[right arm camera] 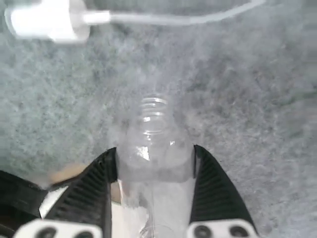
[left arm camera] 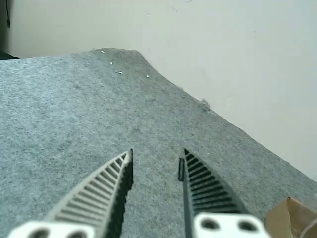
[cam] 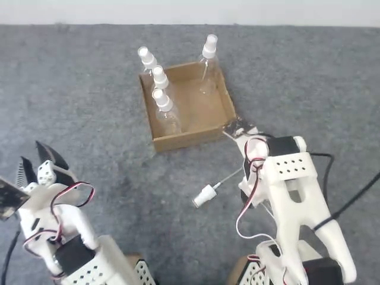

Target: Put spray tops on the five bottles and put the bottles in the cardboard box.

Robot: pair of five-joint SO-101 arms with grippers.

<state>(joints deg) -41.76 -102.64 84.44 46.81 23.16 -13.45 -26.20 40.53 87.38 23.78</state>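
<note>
1. At the near left, the left claw [left arm camera: 156, 153] hangs above the grey felt-covered worktop [left arm camera: 74, 109]. Its 2 black ribbed fingers are spread, with nothing between them.
2. At the near right, the right claw [right arm camera: 154, 153] pinches a clear plastic uncapped bottle [right arm camera: 153, 124] by its shoulders. The bare threaded neck points out ahead of the fingers. Whether the bottle touches the worktop cannot be told.
3. A little beyond that neck, and apart from it, a white spray top with a long thin tube [cam: 205, 195] lies on its side on the worktop, beside the white right arm [cam: 291, 172].
4. Farther off, mid-worktop, sits an open, shallow brown cardboard box [cam: 189, 139].
5. 4 clear plastic bottles with white spray tops [cam: 165, 113] stand upright there. 2 are inside along the box's left wall and 1 is inside at its far right corner. 1 is at the far left corner, inside or just outside, I cannot tell.
</note>
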